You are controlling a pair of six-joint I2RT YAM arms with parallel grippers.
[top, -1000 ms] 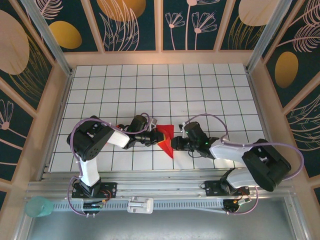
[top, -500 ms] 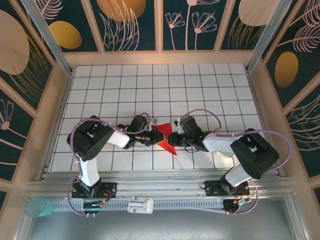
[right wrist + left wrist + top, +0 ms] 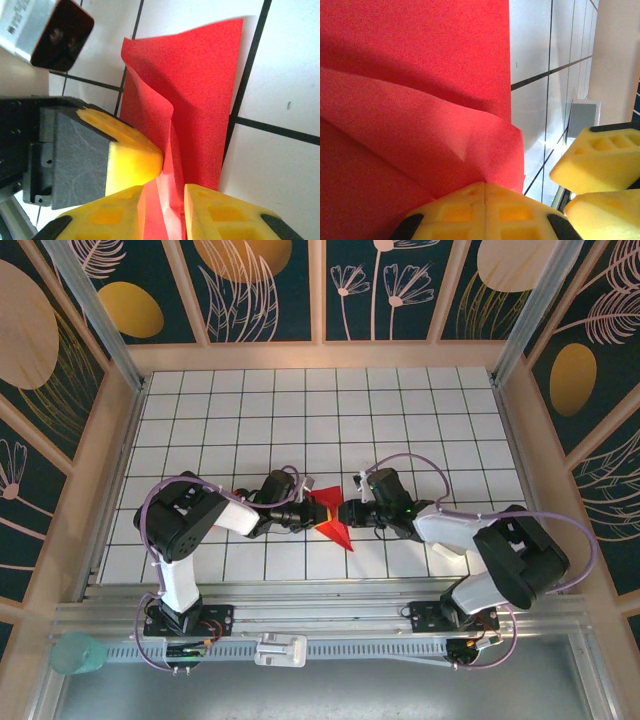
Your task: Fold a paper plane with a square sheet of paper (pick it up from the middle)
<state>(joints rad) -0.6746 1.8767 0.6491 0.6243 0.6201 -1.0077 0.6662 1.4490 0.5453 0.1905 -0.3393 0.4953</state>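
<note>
Left pincer (image 3: 308, 513) clamped on red paper (image 3: 335, 528), right pincer (image 3: 346, 514) parted astride it, both low, tip to tip.

Bright, even overhead light leaves only soft shadows on the white counter (image 3: 400, 410) in the top view, while both wrist views are close and slightly soft, with dark fold shadows across the red paper (image 3: 410, 75) and pale glare on the tiles.

The square sheet of paper (image 3: 200, 100) looked thin, matt and creased; the left pincer (image 3: 484, 192) had matt yellow plastic-looking pads; the tabletop (image 3: 400, 410) shone smooth.
</note>
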